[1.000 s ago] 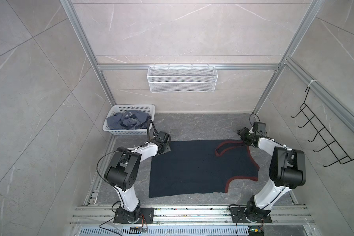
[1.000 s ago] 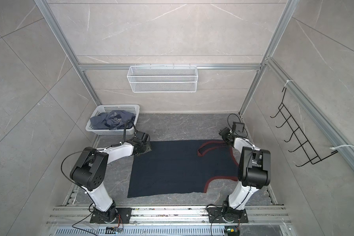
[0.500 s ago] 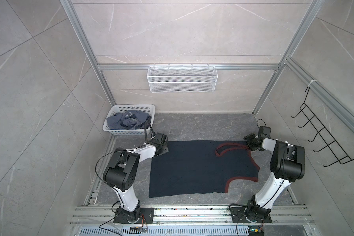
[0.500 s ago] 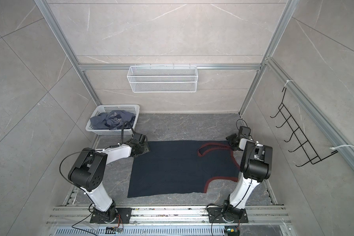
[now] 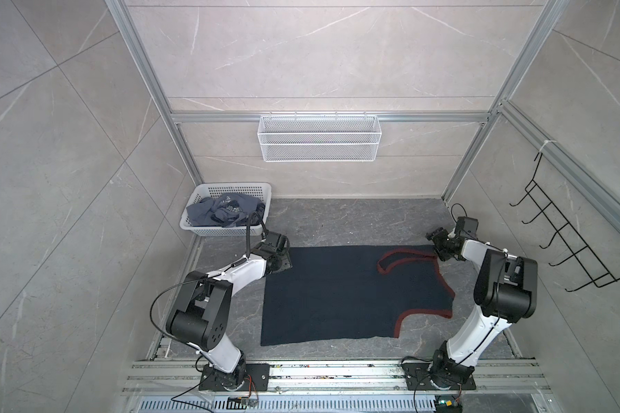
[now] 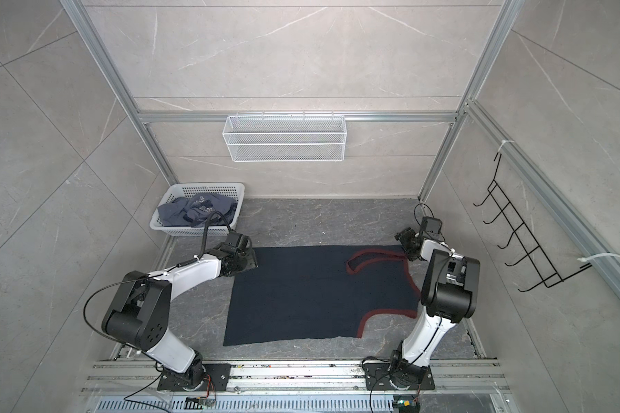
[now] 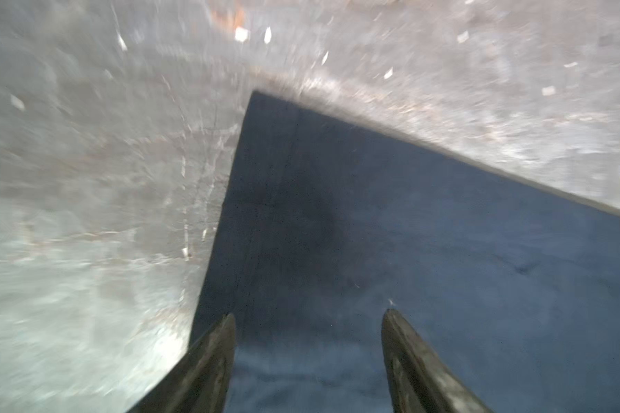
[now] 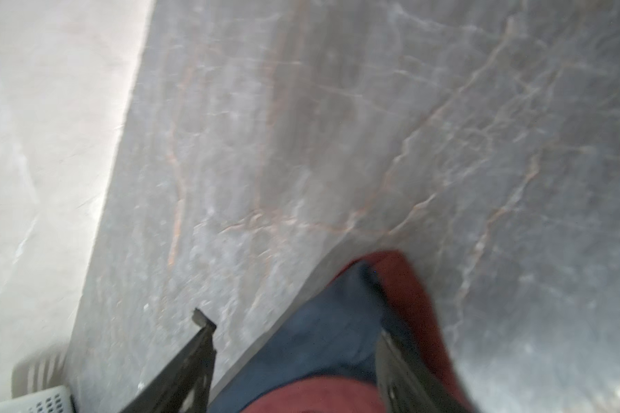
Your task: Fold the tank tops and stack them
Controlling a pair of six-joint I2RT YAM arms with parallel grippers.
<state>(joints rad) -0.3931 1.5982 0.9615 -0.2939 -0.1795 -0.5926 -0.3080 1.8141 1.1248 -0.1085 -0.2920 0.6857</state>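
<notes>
Both top views: the navy tank top (image 5: 337,296) lies spread flat on the floor (image 5: 337,221) between the arms, with its straps toward the right arm. The slate-grey tank top (image 5: 226,212) sits crumpled in the white basket (image 5: 230,186) in the far left corner. The left gripper (image 5: 279,258) is low at the far hem corner, and the right gripper (image 5: 441,250) is at the far strap (image 5: 405,254).

Left wrist view: fingers (image 7: 208,364) apart, nothing pinched. Navy cloth lies beneath them, its side edge just beside one finger.

Right wrist view: blurred. Fingers (image 8: 194,357) parted, and the strap's red trim (image 8: 408,296) lies between them, unclamped as far as I can tell.

My read: this is setting up the first fold. I'd seat both pinches deep enough to catch both layers, close them together, then lift evenly so the far edge stays taut.
</notes>
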